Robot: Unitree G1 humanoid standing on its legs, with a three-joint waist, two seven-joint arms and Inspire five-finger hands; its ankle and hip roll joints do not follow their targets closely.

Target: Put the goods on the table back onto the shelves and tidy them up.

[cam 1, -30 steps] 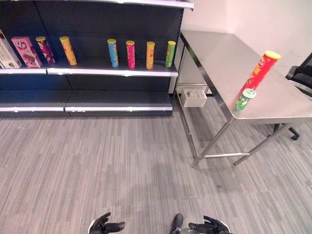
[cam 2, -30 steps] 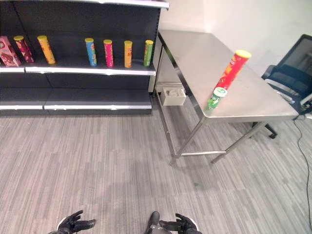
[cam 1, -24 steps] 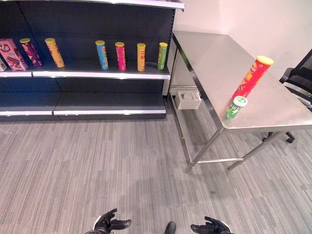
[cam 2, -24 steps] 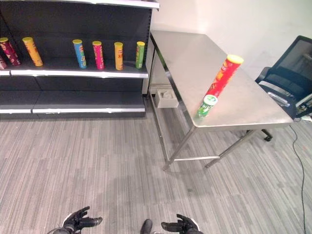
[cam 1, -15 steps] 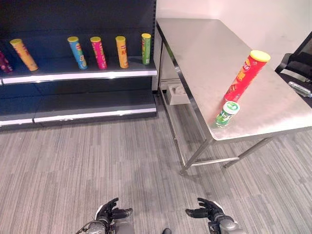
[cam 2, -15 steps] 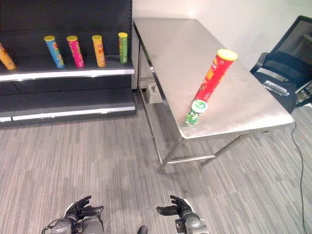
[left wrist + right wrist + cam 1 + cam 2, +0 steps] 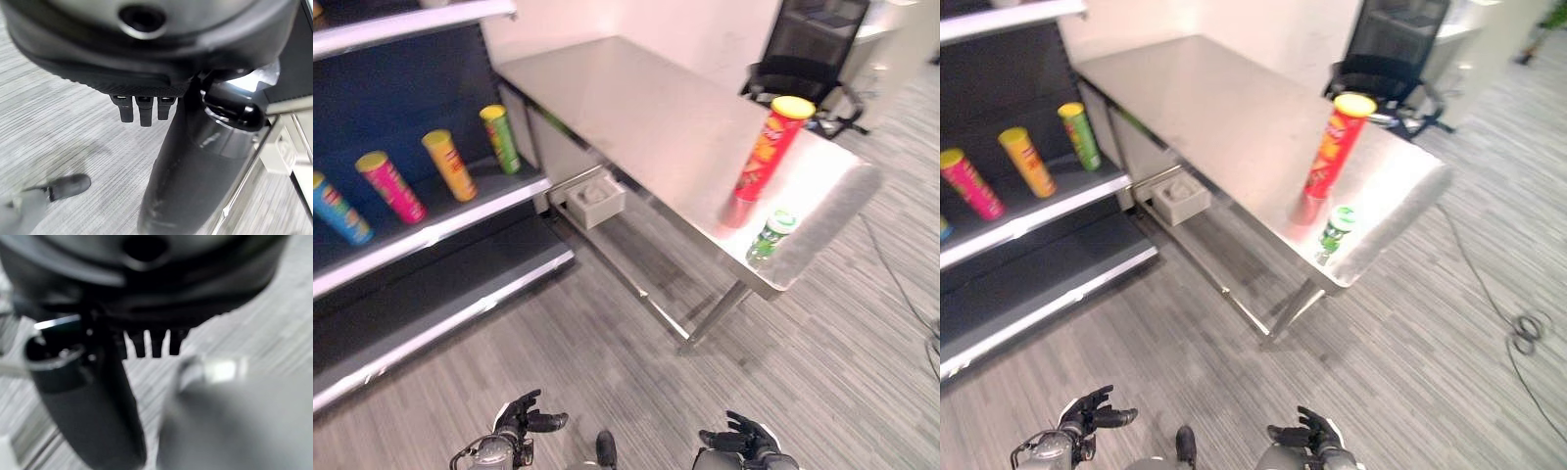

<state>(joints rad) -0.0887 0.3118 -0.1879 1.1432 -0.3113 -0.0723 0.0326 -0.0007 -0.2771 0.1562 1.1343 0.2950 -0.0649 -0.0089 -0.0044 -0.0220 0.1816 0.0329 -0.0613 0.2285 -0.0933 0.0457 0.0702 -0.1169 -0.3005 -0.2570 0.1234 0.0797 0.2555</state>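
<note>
A tall red can with a yellow lid (image 7: 766, 162) stands upright near the front end of the steel table (image 7: 636, 108). A small green can with a white lid (image 7: 770, 235) stands beside it, close to the table's edge. On the dark shelf (image 7: 431, 230) at the left stand green (image 7: 499, 138), yellow (image 7: 448, 164), pink (image 7: 387, 186) and blue (image 7: 335, 208) cans. My left hand (image 7: 522, 419) and right hand (image 7: 744, 439) hang low over the floor, far from the table. Both are open with relaxed fingers and hold nothing.
A small white box (image 7: 595, 199) sits under the table. A black office chair (image 7: 803, 54) stands behind the table's long back side. A cable (image 7: 1518, 328) lies on the grey striped floor (image 7: 607, 362) at the right.
The camera has swung right and closer, so the table now fills the middle and the shelf has slid left. Both hands stay low and open.
</note>
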